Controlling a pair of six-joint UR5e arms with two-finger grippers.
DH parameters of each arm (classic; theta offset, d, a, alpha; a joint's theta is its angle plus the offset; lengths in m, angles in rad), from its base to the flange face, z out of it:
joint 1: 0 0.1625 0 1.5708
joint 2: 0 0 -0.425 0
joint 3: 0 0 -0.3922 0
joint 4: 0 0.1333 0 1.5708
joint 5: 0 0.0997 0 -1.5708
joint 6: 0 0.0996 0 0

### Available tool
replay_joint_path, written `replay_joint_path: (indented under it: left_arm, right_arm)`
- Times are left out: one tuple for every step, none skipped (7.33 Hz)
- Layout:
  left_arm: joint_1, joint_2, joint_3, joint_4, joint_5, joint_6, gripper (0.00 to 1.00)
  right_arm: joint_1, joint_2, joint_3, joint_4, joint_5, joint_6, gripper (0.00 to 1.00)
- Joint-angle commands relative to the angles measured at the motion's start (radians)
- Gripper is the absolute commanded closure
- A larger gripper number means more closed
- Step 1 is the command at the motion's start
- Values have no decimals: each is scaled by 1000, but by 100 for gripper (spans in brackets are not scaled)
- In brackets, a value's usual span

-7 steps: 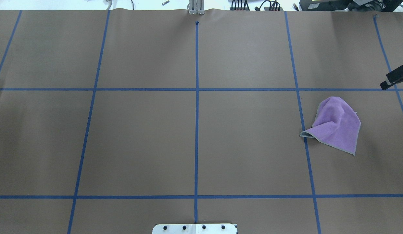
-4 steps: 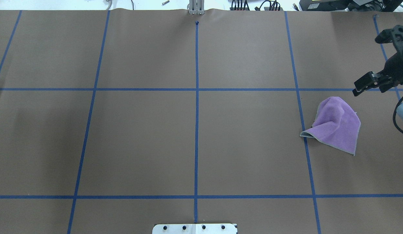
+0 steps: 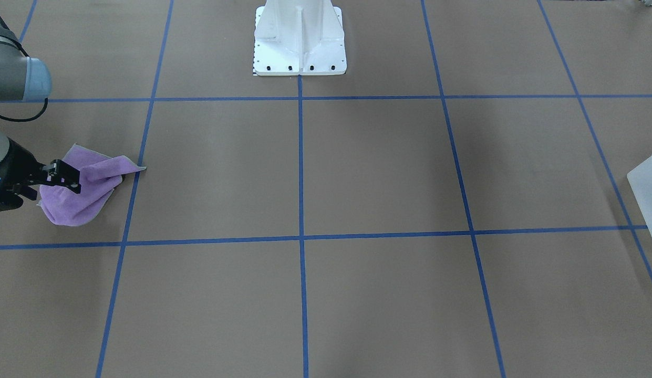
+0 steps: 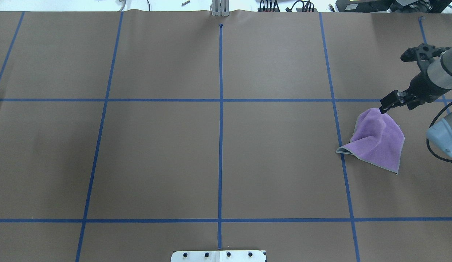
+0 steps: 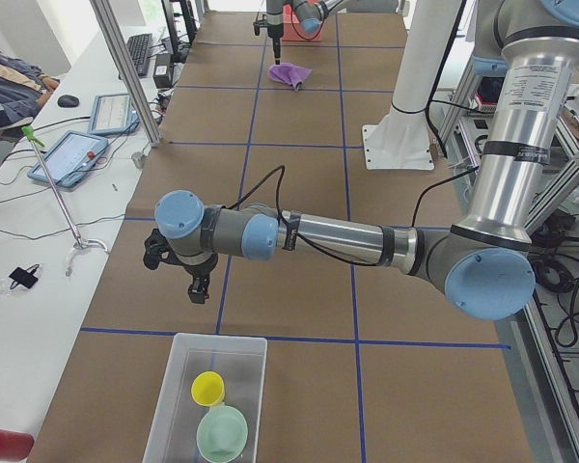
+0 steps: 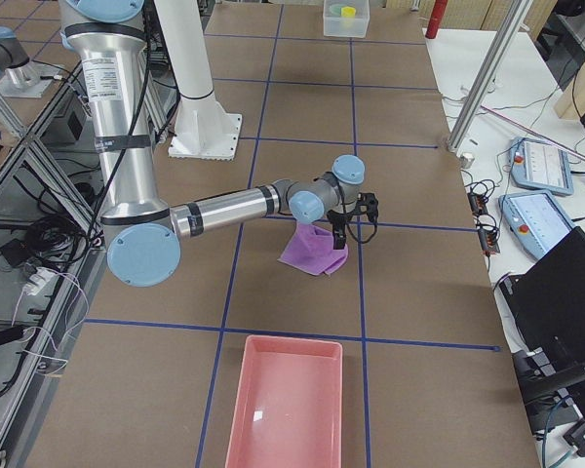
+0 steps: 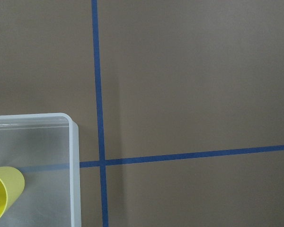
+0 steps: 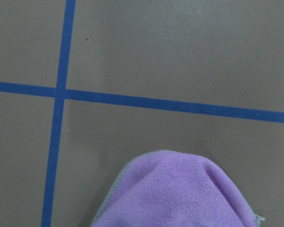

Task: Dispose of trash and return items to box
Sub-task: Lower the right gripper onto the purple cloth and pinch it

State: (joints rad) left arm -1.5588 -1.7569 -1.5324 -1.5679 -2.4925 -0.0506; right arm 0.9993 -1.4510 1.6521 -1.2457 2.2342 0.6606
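Observation:
A crumpled purple cloth [image 4: 378, 140] lies on the brown table at the right; it also shows in the front view [image 3: 79, 205] and the right wrist view [image 8: 180, 194]. My right gripper [image 4: 396, 80] is open wide, with one fingertip [image 4: 385, 106] over the cloth's far corner. The translucent box [image 5: 166, 400] stands at the table's left end and holds a yellow cup [image 5: 208, 388] and a pale green cup [image 5: 222, 431]. My left gripper [image 5: 197, 289] hovers just beyond the box's rim; it is open. The left wrist view shows the box corner [image 7: 72, 126].
A pink tray [image 6: 285, 400] stands at the table's right end, near the cloth. The white robot base [image 3: 299, 37] is at the middle of the robot's side. Blue tape lines divide the brown paper. Tablets and cables lie on side benches.
My right arm has come in from the right edge and moved left, bringing the open gripper over the cloth's far corner. The cloth has not moved.

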Motion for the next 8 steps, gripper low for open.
replay_joint_path:
  left_arm:
    - [2, 5, -11, 0, 0, -2, 2]
    - [2, 5, -14, 0, 0, -2, 2]
    - [2, 5, -15, 0, 0, -3, 2]
    - [2, 7, -15, 0, 0, -2, 2]
    - [2, 7, -15, 0, -2, -2, 2]
    - [2, 8, -17, 0, -3, -3, 2]
    - [2, 8, -18, 2, -8, -3, 2]
    - [2, 8, -20, 0, -9, -3, 2]
  right_arm:
    - [-39, -6, -14, 22, -30, 37, 7]
    - [-48, -11, -21, 22, -31, 37, 15]
    - [-54, -14, -29, 22, -31, 37, 16]
    - [-57, -14, -26, 22, -30, 46, 48]
    - [-57, -12, -23, 23, -28, 74, 99]
    - [-57, -12, -26, 23, -28, 73, 100]
    - [-56, -14, -20, 25, -28, 67, 100]
    - [-47, -19, 32, 22, -19, 66, 100]
